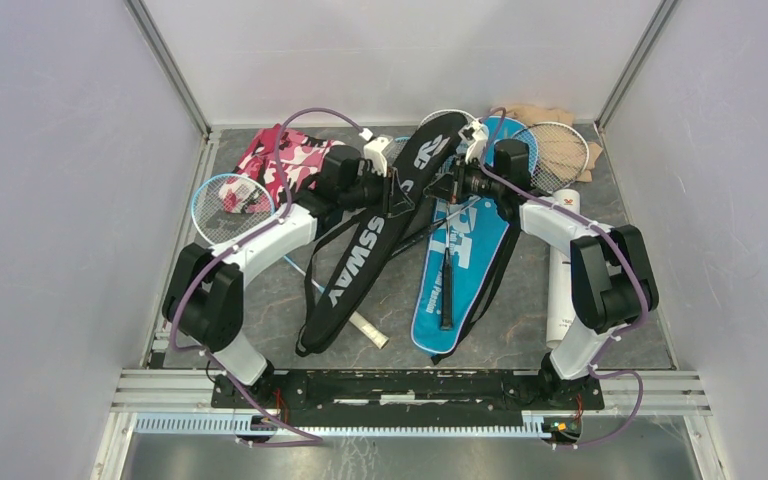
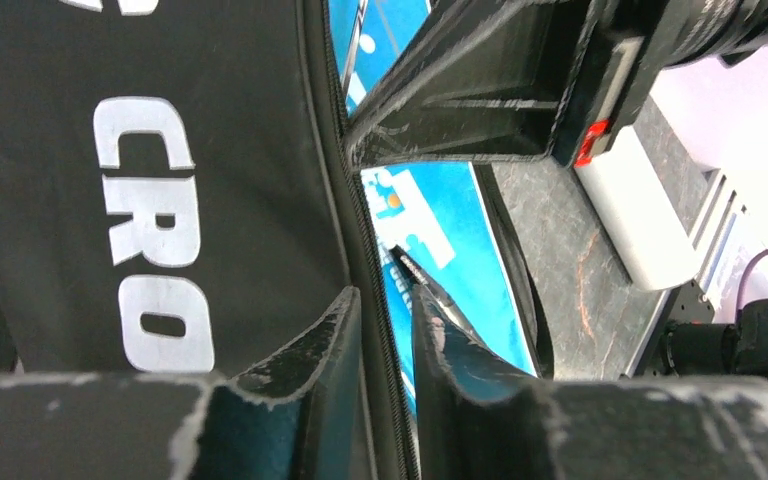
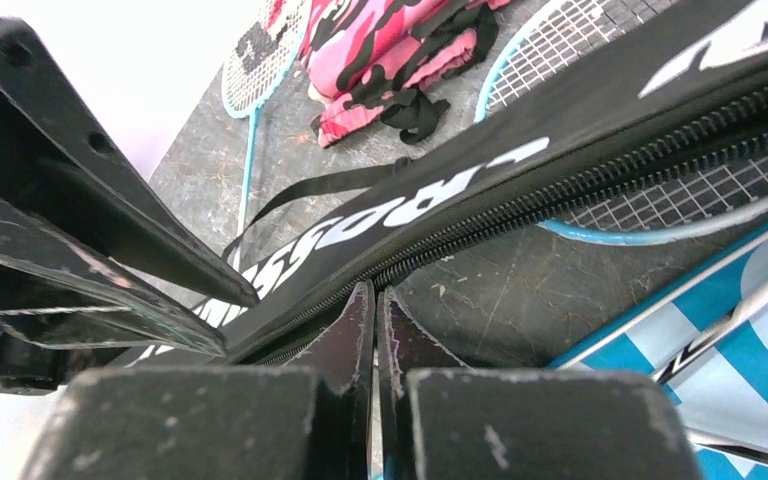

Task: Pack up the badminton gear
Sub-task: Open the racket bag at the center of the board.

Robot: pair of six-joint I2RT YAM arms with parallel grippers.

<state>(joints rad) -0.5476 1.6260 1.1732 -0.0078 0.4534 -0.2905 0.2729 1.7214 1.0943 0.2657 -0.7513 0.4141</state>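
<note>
Wrist views alone show the right end effector closed at the zipper edge of the long black "CROSSWAY" racket cover, the left end effector narrowly parted astride it.

This is a robotics lab test cell: plain pale wall panels stand on three sides, held in aluminium posts, with no furniture or household fittings around them. A grey stone-patterned counter fills the floor of the booth. At its near edge the left arm and the right arm are bolted to a black plate on slotted metal rails, and purple cables loop along both arms.
</note>
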